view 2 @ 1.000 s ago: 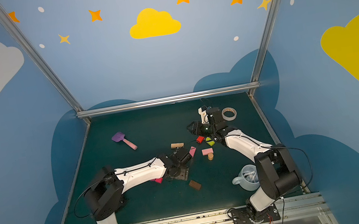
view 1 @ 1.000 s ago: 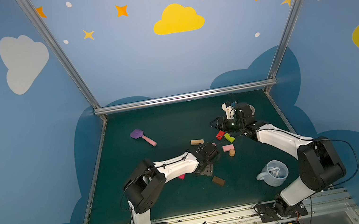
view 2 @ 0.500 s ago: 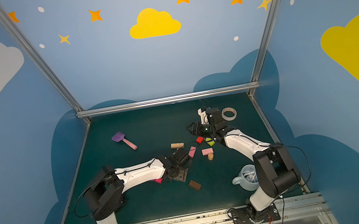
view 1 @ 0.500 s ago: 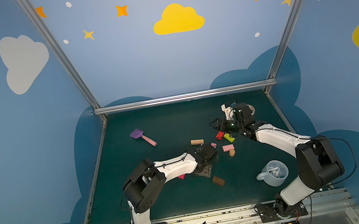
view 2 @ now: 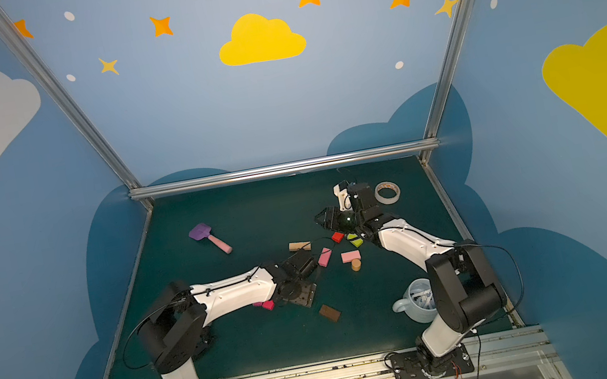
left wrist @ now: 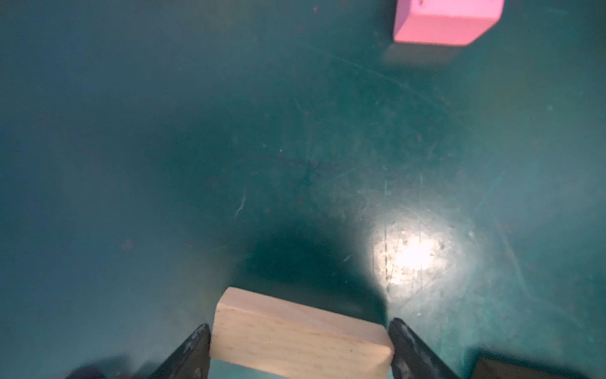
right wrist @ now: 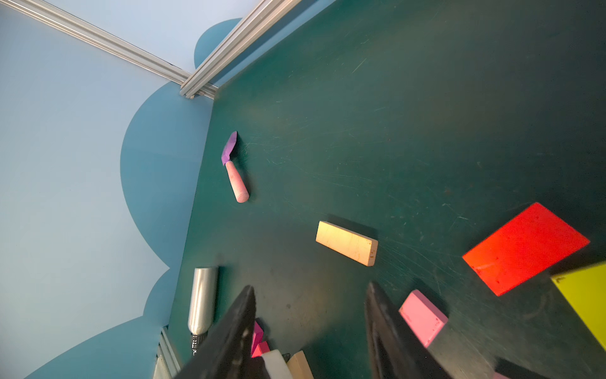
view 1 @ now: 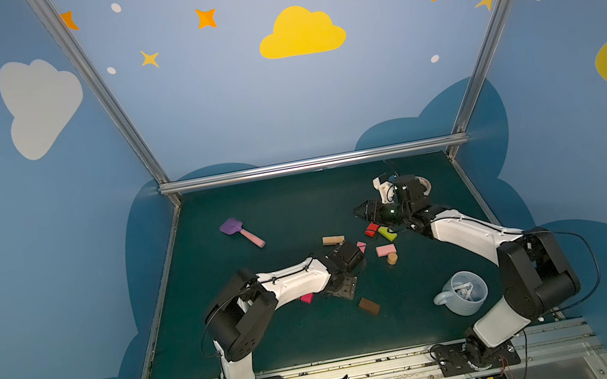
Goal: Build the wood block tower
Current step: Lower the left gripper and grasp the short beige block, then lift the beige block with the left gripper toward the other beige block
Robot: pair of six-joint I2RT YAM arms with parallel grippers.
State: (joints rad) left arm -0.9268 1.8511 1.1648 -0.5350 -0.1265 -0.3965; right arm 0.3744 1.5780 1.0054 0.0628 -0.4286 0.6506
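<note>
Left end effector (left wrist: 299, 331) pinches a tan block (left wrist: 295, 341) low over the bench (left wrist: 229, 147). Right end effector (right wrist: 310, 288) stands spread and empty, near the red block (right wrist: 524, 246).

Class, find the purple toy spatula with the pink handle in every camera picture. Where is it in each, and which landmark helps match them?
A top view: spatula on the mat's far left part.
A top view: same far-left spot.
Left wrist: not in it.
Right wrist: beside the mat's edge by the blue wall.
Landmark: loose tan block, lying between spatula and red block.
</note>
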